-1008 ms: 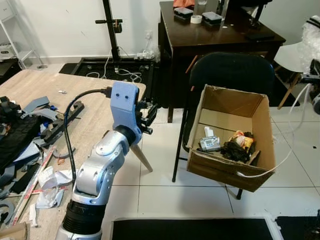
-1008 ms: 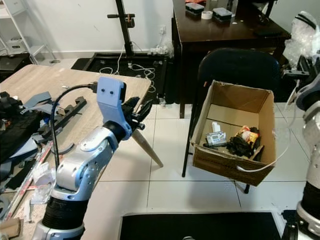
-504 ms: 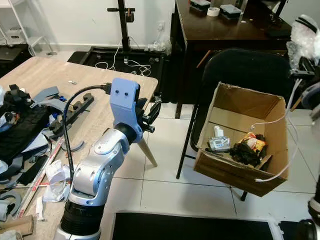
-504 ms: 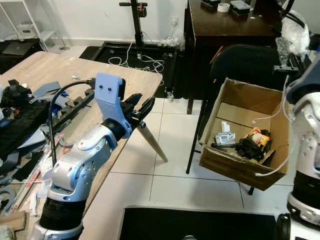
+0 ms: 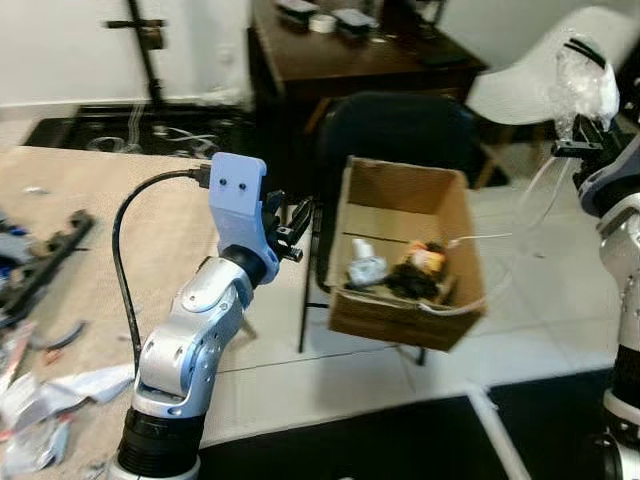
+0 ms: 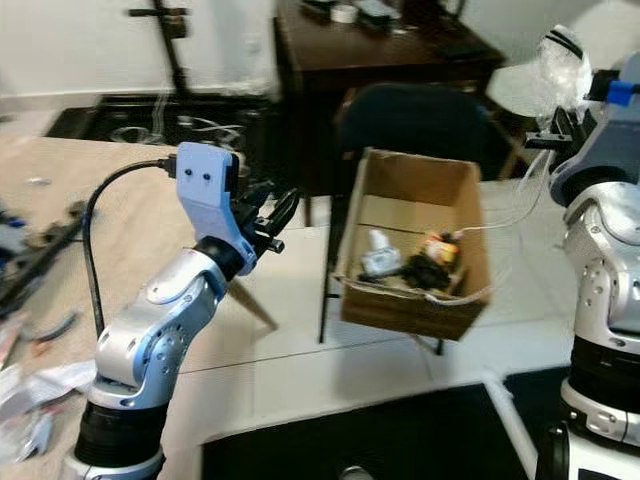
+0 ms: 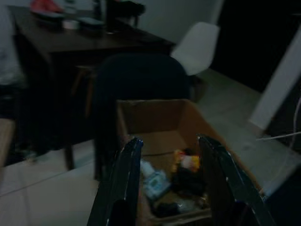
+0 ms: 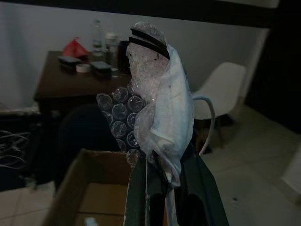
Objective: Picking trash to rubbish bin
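No text, label, brand or number can be read on anything in these views.

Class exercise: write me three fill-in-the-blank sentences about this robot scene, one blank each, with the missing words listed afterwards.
1. The right tool is shut on a wad of ____ wrap.
2. The cardboard box rests on a black ____.
3. The left tool has its fingers ____ and holds nothing.

Missing words: bubble; chair; open

1. Brown cardboard box [image 5: 405, 255], holding white, orange and black trash.
2. Black chair [image 5: 390, 130] behind the box.
3. Dark brown desk [image 5: 350, 65] behind the chair.
4. Clear bubble wrap [image 8: 160, 106], dotted with round bubbles.
5. Light wood table [image 5: 60, 240], left of the box.
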